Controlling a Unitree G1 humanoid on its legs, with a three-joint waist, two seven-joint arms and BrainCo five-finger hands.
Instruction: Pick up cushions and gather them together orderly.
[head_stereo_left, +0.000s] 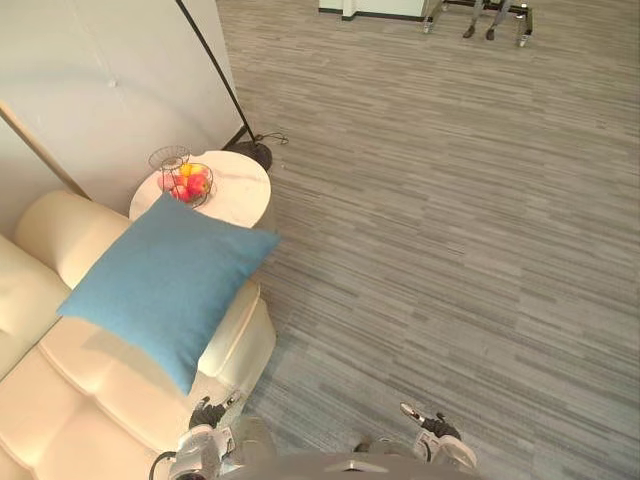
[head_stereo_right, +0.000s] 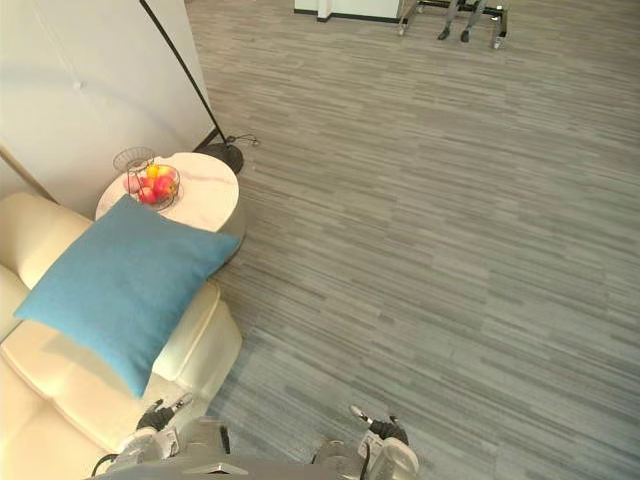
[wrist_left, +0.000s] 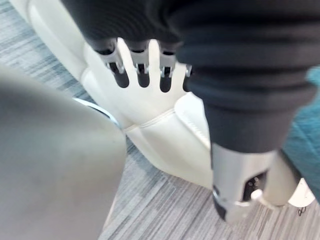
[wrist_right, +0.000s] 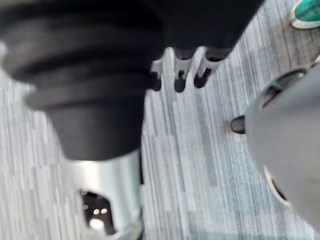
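A blue square cushion (head_stereo_left: 168, 282) leans tilted on the arm and seat of a cream sofa (head_stereo_left: 60, 400) at the left. Its edge also shows past my left hand (wrist_left: 307, 135). My left hand (head_stereo_left: 205, 413) hangs low beside the sofa's front corner, below the cushion and apart from it. Its fingers (wrist_left: 142, 70) are straight and hold nothing. My right hand (head_stereo_left: 432, 425) hangs low over the carpet at the right. Its fingers (wrist_right: 182, 70) are also straight and empty.
A round white side table (head_stereo_left: 240, 200) with a wire fruit basket (head_stereo_left: 188, 183) stands beyond the sofa's arm. A floor lamp's dark base (head_stereo_left: 252, 152) sits by the white wall. Grey carpet (head_stereo_left: 450, 220) spreads to the right. A person's legs (head_stereo_left: 485, 18) show far off; a teal shoe (wrist_right: 307, 12) is near.
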